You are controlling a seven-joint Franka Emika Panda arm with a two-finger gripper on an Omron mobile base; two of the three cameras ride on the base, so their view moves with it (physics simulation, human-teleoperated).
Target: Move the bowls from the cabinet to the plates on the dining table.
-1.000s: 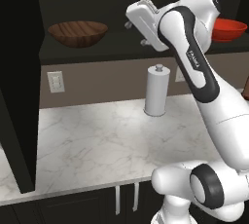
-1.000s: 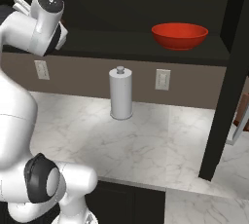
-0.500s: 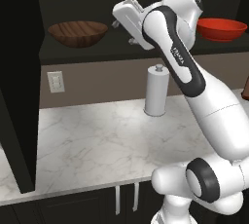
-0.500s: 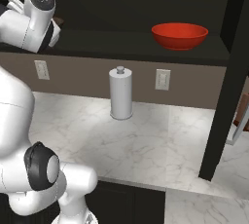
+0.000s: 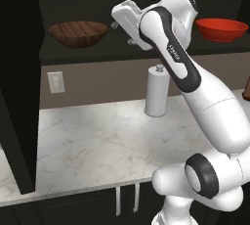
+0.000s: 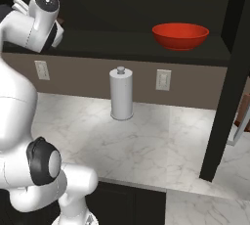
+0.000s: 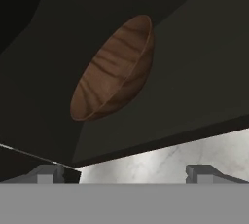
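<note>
Nothing's been moved yet, by the look of it: the wooden bowl sits toward the cabinet shelf's left end, the red bowl toward its right. The claw, spread wide and empty, points at the wooden one.

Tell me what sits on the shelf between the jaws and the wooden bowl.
Nothing: in the hand view, bare dark cabinet shelf separates the open gripper from the wooden bowl.

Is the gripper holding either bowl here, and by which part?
Nothing is held. The gripper is open, short of the wooden bowl on the cabinet shelf.
</note>
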